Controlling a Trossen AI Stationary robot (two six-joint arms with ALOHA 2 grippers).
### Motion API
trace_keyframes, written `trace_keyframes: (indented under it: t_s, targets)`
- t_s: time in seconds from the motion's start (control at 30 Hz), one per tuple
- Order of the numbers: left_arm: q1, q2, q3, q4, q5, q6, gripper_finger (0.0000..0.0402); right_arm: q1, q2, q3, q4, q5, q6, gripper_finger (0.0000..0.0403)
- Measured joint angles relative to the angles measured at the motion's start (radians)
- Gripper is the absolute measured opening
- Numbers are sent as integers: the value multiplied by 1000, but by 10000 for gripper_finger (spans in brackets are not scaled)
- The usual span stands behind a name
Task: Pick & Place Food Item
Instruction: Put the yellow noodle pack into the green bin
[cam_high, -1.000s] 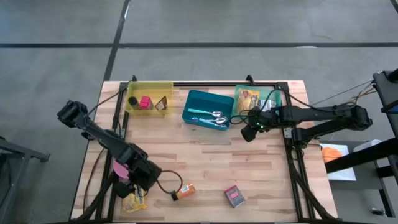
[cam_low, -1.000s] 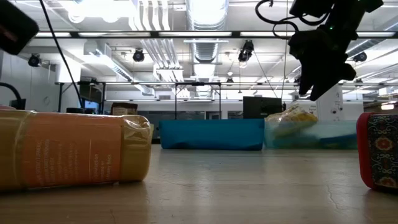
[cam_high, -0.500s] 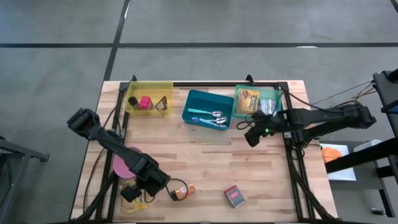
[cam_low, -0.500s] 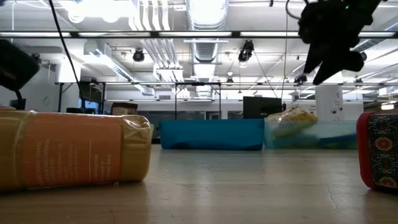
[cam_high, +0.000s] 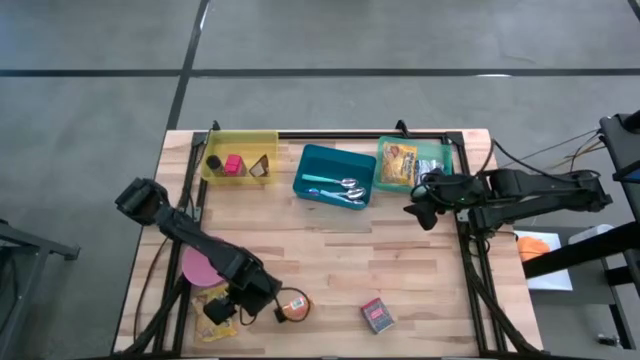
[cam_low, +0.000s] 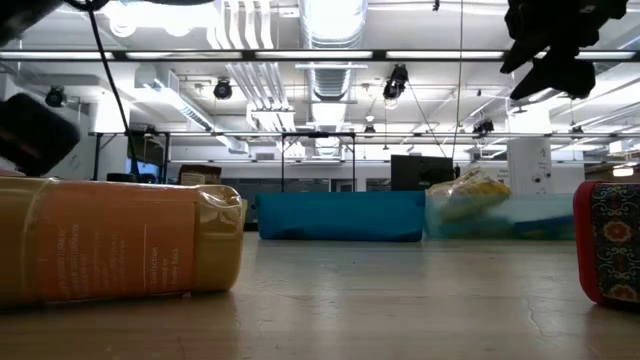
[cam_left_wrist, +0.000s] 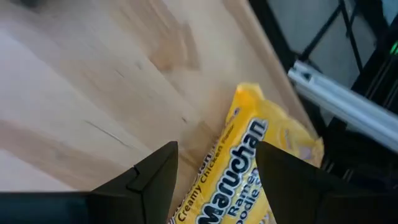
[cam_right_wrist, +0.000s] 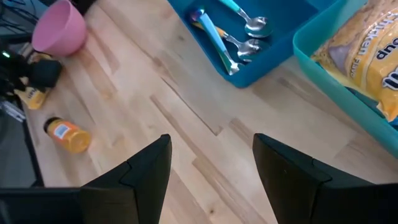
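A yellow ramen packet (cam_left_wrist: 249, 163) lies flat on the wooden table at its near left corner (cam_high: 213, 325). My left gripper (cam_left_wrist: 214, 180) (cam_high: 224, 310) hangs open just above it and slants down. Its two fingers stand on either side of the packet's end, and I see no touch. A second ramen packet (cam_high: 398, 162) lies in the green bin (cam_high: 437, 152) at the far right. My right gripper (cam_right_wrist: 211, 168) (cam_high: 420, 212) hovers open with nothing in it, near the table's right edge, just nearer than that bin.
A pink bowl (cam_high: 198, 264) stands just beyond the left gripper. An orange bottle (cam_high: 293, 307) lies to its right, and a red box (cam_high: 377, 315) lies farther right. A yellow bin (cam_high: 240, 158) and a blue bin with cutlery (cam_high: 335, 177) stand along the far edge.
My left gripper has sunk and gone toward the near edge, coming down over the yellow ramen packet. My right gripper has risen and drawn back toward the table's right edge, away from the blue bin. Both stayed open.
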Motion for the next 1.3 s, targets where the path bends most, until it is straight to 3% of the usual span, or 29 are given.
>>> trace_keyframes:
  t_s: [0.33, 0.7, 1.03, 1.3]
  targets:
    - [-37, 80, 0, -34, 15, 72, 222, 0, -25, 0, 0, -2, 9, 224]
    - [-46, 81, -1, -46, 15, 174, 219, 0, -25, 0, -4, -4, 0, 224]
    - [-46, 80, -38, -49, 43, 154, 144, 0, -25, 0, -4, -5, 0, 224]
    - [-47, 80, -60, -47, 82, 136, 134, 0, -25, 0, -4, -9, -5, 224]
